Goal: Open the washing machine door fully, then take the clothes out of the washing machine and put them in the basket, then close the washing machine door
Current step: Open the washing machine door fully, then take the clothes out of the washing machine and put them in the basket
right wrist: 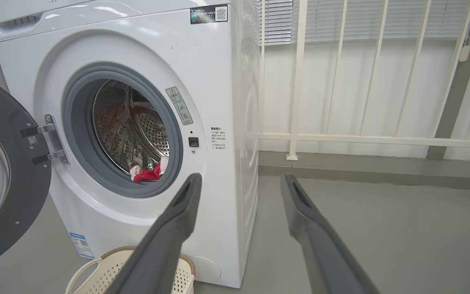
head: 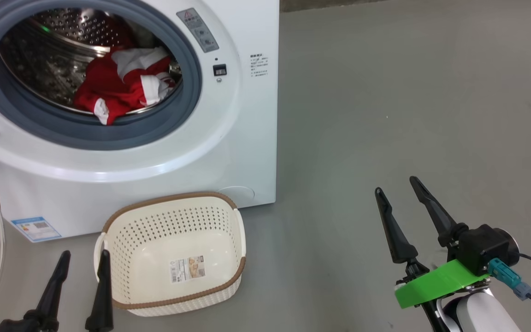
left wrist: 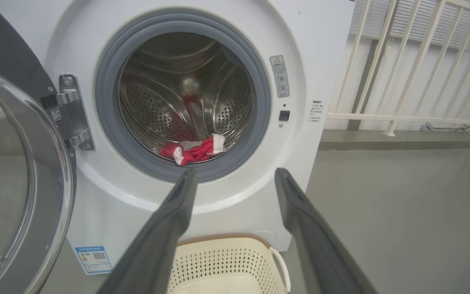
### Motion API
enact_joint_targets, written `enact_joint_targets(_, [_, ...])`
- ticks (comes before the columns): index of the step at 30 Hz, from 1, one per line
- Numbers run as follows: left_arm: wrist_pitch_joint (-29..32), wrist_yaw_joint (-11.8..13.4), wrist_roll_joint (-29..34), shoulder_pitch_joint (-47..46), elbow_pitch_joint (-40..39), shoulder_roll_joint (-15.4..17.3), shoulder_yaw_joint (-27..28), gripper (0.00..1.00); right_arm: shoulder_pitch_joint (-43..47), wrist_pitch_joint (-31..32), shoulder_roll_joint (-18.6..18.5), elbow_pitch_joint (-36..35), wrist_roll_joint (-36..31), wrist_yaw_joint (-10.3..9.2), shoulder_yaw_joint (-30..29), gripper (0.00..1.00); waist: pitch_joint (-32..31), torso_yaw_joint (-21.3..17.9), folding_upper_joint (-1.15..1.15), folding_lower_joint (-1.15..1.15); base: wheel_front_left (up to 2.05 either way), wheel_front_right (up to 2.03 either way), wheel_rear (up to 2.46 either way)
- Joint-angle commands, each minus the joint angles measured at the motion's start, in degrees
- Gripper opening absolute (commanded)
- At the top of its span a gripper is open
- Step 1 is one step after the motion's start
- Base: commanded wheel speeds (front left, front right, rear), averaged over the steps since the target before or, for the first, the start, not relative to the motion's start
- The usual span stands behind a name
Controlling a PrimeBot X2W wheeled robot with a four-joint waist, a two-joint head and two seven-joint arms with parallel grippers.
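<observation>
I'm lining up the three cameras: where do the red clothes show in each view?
Head view: the clothes lie upper left, low in the drum.
Left wrist view: clothes at centre, on the drum's front lip.
Right wrist view: clothes left of centre, small.
Shared landmark: grey rubber ring around the opening.

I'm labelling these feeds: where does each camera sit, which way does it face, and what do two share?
Head view: on the head, looking down at washing machine and basket; left tool, right tool at lower corners.
Left wrist view: left wrist, facing the drum squarely; left tool's fingers.
Right wrist view: right wrist, facing the washing machine slantwise, railing beside; right tool's fingers.
Shared: both wrist views show red clothes in the drum, door open.
</observation>
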Motion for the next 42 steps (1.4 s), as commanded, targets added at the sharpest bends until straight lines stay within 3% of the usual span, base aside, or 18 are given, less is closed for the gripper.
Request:
enact_joint_targets(1, [-0.3,-0.3,0.8,-0.6,-1.1,0.8,1.8,1.00,-0.3,-0.4,0.3,-1.4,-0.4,0.39,1.2,1.00,-0.7,-0.4,0.00,0.00,0.00,0.00,0.00])
enact_joint_targets(20, [-0.3,-0.3,2.1,-0.2,0.7,-0.4,2.1,1.00,1.3,-0.4,0.3,-0.8,-0.6,0.39,-0.2,1.00,-2.3,-0.2,0.00,0.00,0.00,0.00,0.00])
enact_joint_targets(25, [-0.3,-0.3,-1.0,-0.9,1.4,-1.8,4.2,1.00,1.4,-0.4,0.3,-0.4,-0.9,0.39,-0.3,1.00,-2.3,-0.1,0.00,0.00,0.00,0.00,0.00])
enact_joint_targets(42, [-0.3,-0.3,0.5,-1.4,1.0,-1.3,3.4,1.00,1.1,-0.4,0.3,0.6,-1.2,0.39,-0.2,1.00,-2.3,0.2,0.00,0.00,0.07,-0.07,0.00])
